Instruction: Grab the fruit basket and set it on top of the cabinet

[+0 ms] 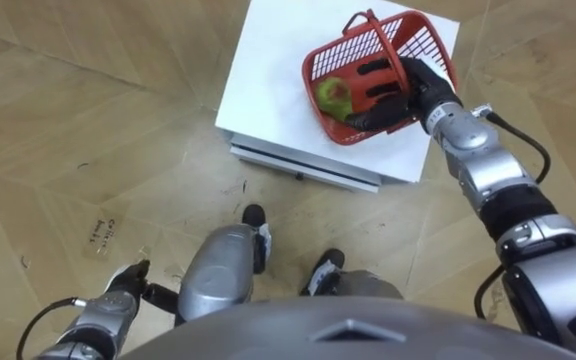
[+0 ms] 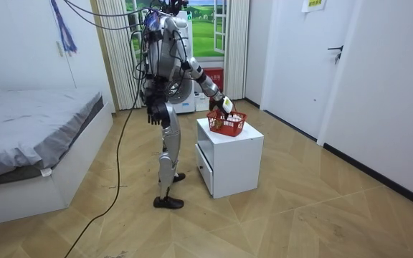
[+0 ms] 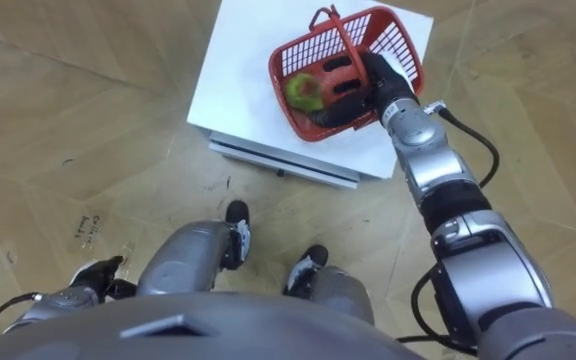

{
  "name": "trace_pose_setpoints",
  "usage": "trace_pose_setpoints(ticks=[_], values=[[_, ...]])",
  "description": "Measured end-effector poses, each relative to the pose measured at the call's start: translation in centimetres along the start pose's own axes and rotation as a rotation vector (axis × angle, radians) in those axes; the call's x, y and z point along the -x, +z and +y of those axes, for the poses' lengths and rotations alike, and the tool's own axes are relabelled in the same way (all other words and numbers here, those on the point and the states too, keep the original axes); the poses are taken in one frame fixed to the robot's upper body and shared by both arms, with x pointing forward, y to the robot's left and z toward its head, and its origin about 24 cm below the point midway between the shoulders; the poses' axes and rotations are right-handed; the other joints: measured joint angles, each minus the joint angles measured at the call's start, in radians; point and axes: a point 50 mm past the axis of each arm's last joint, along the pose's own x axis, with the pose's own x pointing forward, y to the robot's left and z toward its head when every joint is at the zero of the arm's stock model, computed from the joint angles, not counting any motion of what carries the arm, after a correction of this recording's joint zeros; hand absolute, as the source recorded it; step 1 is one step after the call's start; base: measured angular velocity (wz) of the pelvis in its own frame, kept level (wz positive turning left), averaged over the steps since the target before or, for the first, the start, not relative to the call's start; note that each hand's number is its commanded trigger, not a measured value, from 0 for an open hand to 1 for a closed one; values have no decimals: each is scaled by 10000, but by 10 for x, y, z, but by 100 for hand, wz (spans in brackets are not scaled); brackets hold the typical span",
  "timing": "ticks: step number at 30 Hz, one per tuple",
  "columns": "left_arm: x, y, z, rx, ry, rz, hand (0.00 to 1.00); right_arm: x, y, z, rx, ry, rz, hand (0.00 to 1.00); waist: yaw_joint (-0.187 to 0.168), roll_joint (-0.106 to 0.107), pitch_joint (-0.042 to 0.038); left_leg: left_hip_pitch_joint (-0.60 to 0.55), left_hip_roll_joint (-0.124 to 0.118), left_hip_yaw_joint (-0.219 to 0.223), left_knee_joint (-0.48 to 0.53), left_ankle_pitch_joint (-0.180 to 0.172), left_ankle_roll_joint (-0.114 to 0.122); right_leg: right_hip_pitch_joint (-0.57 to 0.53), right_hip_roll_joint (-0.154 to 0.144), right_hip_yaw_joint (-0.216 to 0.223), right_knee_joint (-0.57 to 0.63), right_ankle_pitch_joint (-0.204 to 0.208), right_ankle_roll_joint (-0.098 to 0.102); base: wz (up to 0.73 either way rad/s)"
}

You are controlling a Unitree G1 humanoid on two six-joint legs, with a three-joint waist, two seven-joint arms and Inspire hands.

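Left hand (image 1: 120, 293), slack-fingered, hangs well clear of the red plastic mesh fruit basket (image 1: 423, 40) on the white tabletop (image 1: 268, 80), while the nearer right hand (image 1: 418, 85) reaches over its right rim, fingers (image 1: 376, 95) inside, beside the upright handle (image 1: 358, 20), grip indeterminate.

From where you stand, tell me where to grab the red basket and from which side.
Grip the handle, the hoop arching over the basket, coming down from above on your right. The right robot hand is at that side, reaching into it, and the fruit sits low, leaving the hoop free.
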Motion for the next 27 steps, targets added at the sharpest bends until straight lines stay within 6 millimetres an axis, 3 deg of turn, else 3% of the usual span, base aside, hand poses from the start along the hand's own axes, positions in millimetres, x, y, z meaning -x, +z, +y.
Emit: trace_pose_setpoints(ticks=[7,12,13,15,19,20,27], values=[[1,-3,3,130,263,21,0,8,9,-7,-76,-456,-772,0,-304,-42,-30,295,0,47,-13,-1,0,270,-4,62,-13,0,-1,-3],[2,-10,7,553,483,159,0,25,9,-18,-155,-925,-1402,0,-622,-154,-115,821,-20,247,-205,-2,-1,565,-6,376,-86,2,2,-10],[3,-15,9,760,591,245,0,31,5,-21,-314,-1155,-1472,0,-780,-225,-187,983,-37,287,-318,-6,-6,731,-1,408,-208,2,3,-7],[4,-17,11,1078,767,244,0,40,-2,-25,-516,-1483,-1456,0,-951,-261,-225,1242,-23,385,-392,-34,-34,923,10,513,-238,7,8,-14],[4,-20,12,1266,998,162,0,56,-21,-35,-667,-2097,-1092,0,-1415,-105,-271,1748,-1,551,-491,-81,-69,1370,50,740,-329,12,10,-16],[4,-19,11,1385,1069,129,0,62,-24,-37,-605,-2249,-1109,0,-1436,-28,-307,1859,21,676,-544,-90,-82,1373,57,872,-330,22,-6,-28],[5,-19,14,2343,1325,29,0,83,-44,-60,93,-3296,-501,0,-1765,307,-349,2603,49,1095,-879,-131,-160,1716,64,1272,-341,23,-14,-20]])
